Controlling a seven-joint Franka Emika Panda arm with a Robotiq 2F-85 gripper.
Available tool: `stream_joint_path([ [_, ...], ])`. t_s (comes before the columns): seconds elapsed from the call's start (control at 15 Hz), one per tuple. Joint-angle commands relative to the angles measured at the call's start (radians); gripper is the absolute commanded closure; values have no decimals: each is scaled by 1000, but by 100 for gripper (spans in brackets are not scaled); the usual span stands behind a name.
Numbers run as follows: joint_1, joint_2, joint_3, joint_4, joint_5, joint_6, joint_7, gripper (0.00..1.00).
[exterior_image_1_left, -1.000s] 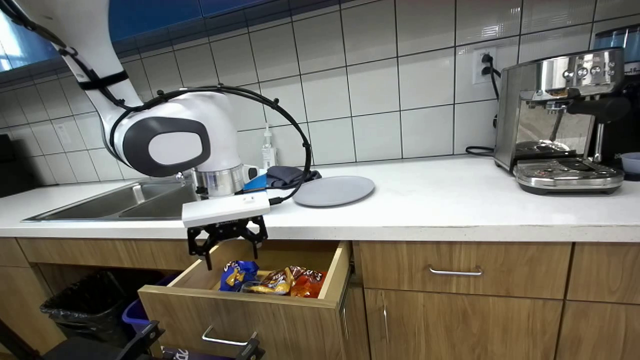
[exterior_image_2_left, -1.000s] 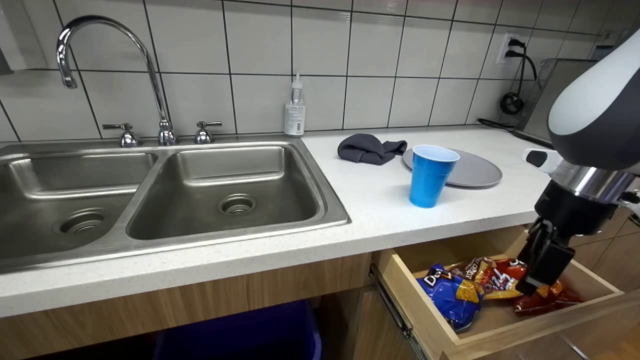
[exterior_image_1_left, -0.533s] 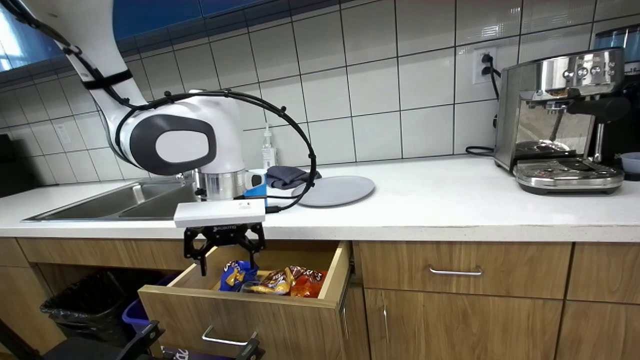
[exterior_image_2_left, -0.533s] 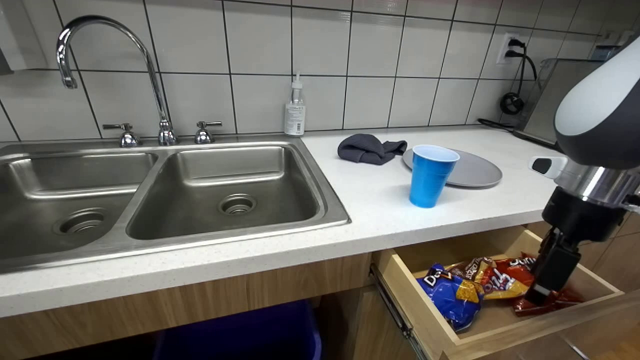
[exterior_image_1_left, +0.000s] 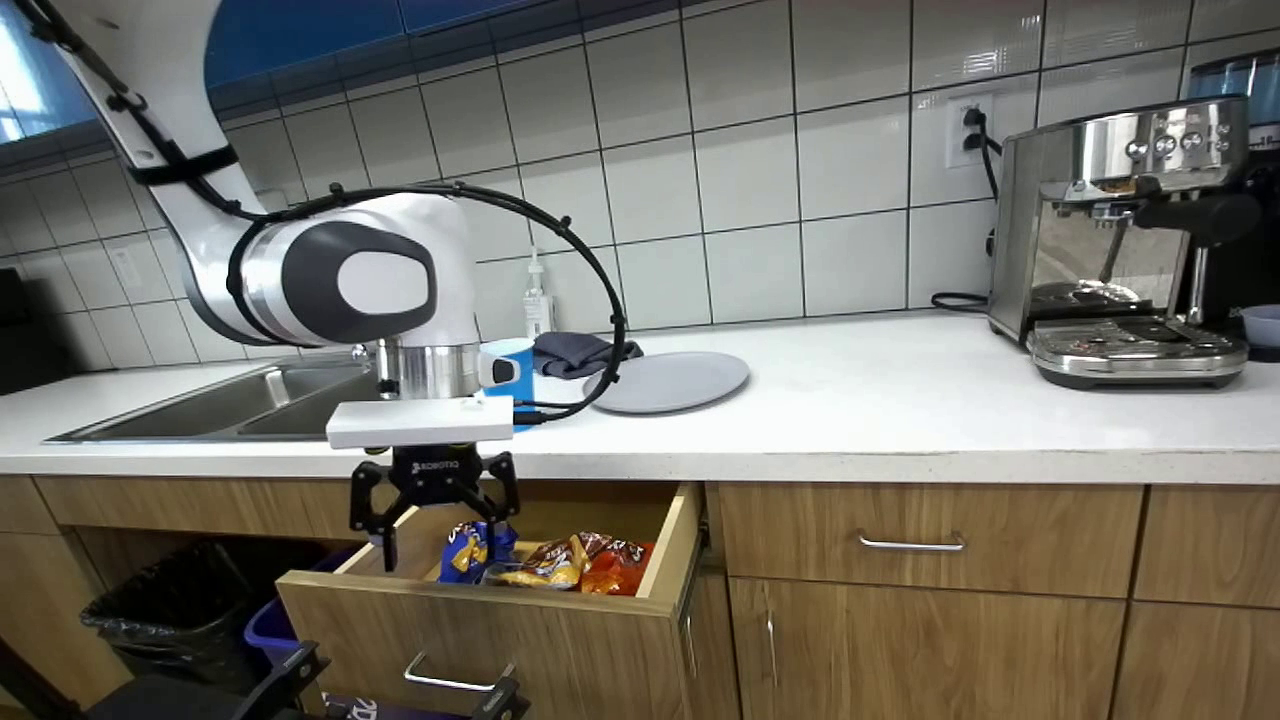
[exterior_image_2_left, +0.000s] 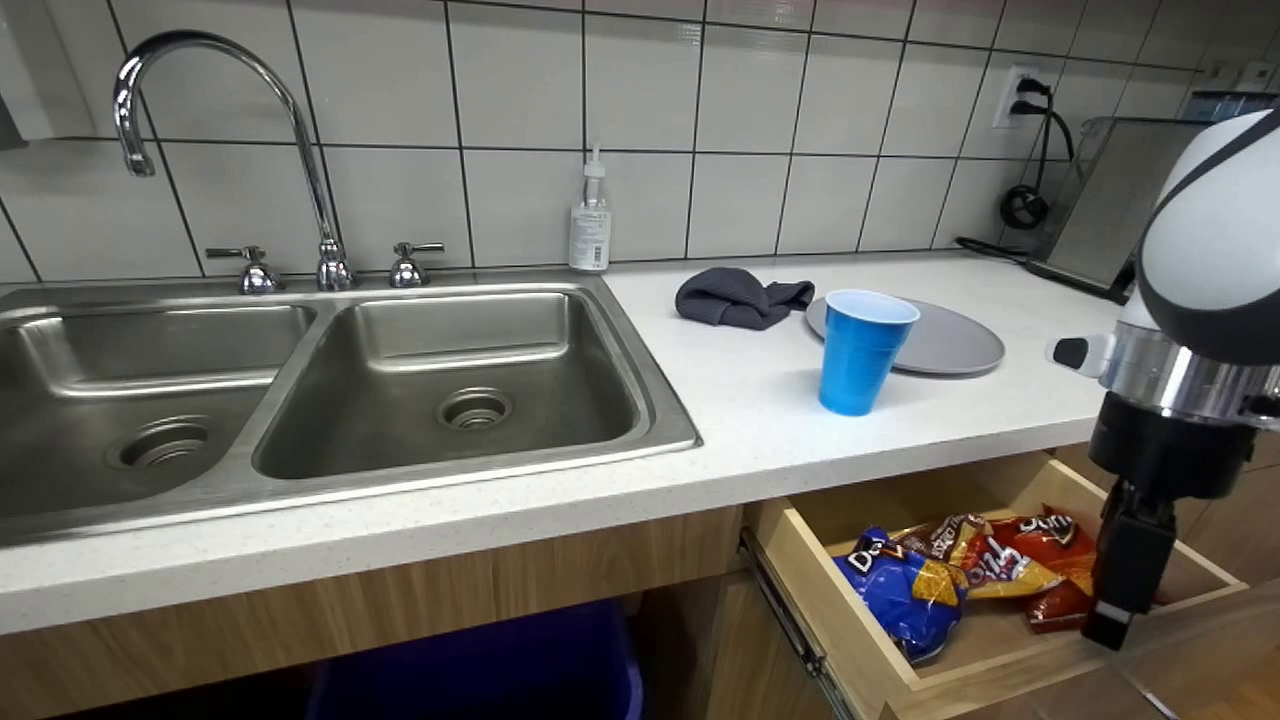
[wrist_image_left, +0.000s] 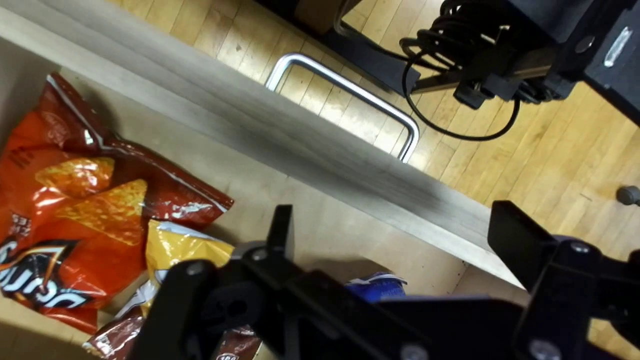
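Drawer (exterior_image_1_left: 560, 630) open below my spread fingers (wrist_image_left: 281, 229), which hold nothing.
Wrist view: its front rim (wrist_image_left: 325, 150) runs 10 to 4 o'clock; blue Doritos bag (wrist_image_left: 376, 287) lies at 6 from the fingers.

The white arm (exterior_image_1_left: 195, 225) slants down from the upper left in an exterior view and bends at a rounded gray-and-white joint (exterior_image_1_left: 360, 285). Below that, the silver wrist (exterior_image_1_left: 430, 372) points downward, with a flat white box (exterior_image_1_left: 420, 423) fixed beneath it. A black cable (exterior_image_1_left: 618, 322) runs along the arm and loops around to the box's side. The black tool (exterior_image_1_left: 440, 555) hangs tips down, its two fingers (wrist_image_left: 517, 237) spread wide.
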Motion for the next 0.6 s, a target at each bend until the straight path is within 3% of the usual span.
stream_joint_path([
  [0.0,-157,-74,146,-6,-145,-120,146,0],
  [0.27,-234,-111,226,-9,-146,-225,187,0],
  [0.53,-270,-119,248,-7,-161,-272,237,0],
])
